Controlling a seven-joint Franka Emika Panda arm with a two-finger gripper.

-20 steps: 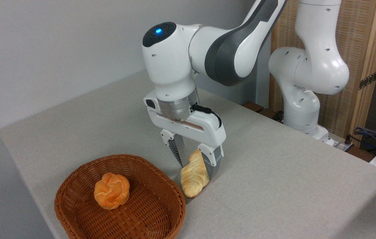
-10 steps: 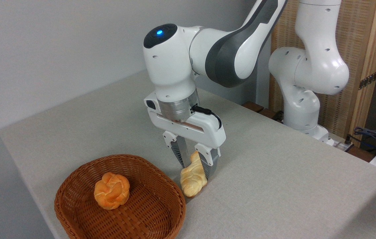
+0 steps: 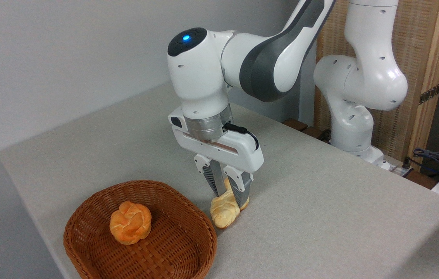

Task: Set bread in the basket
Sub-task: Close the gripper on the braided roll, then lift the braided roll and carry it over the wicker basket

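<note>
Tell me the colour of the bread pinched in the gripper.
Pale yellow-cream with lightly browned braided ridges, bread between the gripper fingers; the fixed camera shows it.

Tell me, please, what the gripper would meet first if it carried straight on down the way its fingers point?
The gripper points down, shut on the bread. That loaf lies on the table, so pressing on would squash it against the tabletop, not the basket beside it.
</note>
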